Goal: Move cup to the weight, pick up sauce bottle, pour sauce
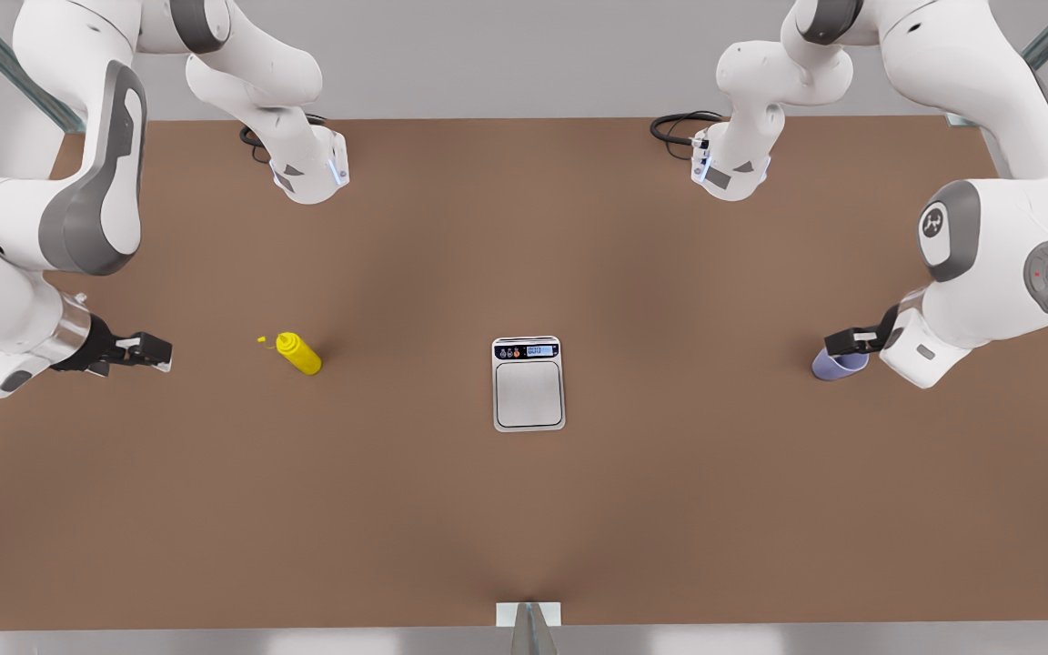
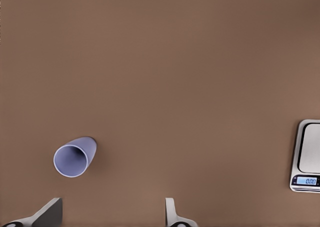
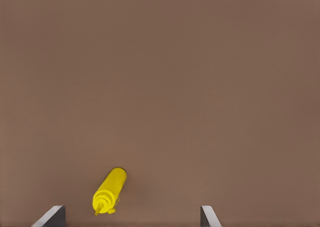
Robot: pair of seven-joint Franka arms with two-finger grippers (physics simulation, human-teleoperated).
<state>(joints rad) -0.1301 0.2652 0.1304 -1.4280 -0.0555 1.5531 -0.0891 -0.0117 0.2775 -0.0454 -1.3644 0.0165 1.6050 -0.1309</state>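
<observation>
Nothing is done yet. Your small lavender-blue handleless cup (image 1: 838,365) stands empty at three o'clock on the brown bench (image 1: 524,528), well apart from the flat silver-grey digital scale (image 1: 529,383) at centre. The left gripper (image 1: 844,342) hovers spread high above the bench, off to one side of the cup. The yellow plastic squeeze bottle (image 1: 298,353) stands at nine o'clock, near the right gripper (image 1: 153,352), also spread.

I have both white arms reaching in from the far corners, elbows bent, forearms angled down toward the middle. My left gripper (image 1: 838,344), on the front view's right, hangs high with its fingers (image 2: 171,212) spread wide apart. My right gripper (image 1: 156,350), on the front view's left, also sits high, its fingers (image 3: 208,217) parted.
</observation>
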